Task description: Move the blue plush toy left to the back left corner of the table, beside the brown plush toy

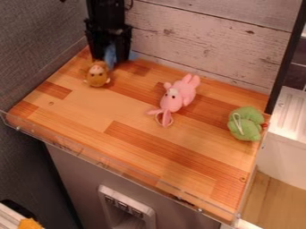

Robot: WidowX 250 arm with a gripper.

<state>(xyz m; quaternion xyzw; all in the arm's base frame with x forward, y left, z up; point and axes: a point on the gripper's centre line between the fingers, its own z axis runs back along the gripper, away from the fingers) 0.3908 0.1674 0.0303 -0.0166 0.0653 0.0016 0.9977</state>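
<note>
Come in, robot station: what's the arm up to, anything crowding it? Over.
Gripper low at counter's far left corner; blue item there, grip unclear. Brown plush toy close in front. Pink plush toy and green plush toy well clear.

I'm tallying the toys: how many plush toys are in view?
3 clear ones: brown toy by the gripper, pink toy in the middle, green toy at right. A blue thing at the gripper, partly hidden, may be another.

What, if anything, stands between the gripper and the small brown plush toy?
Nothing visible stands between the gripper and the brown plush toy just in front of it. The blue thing shows at the gripper, and the pink plush toy lies off to the right.
</note>
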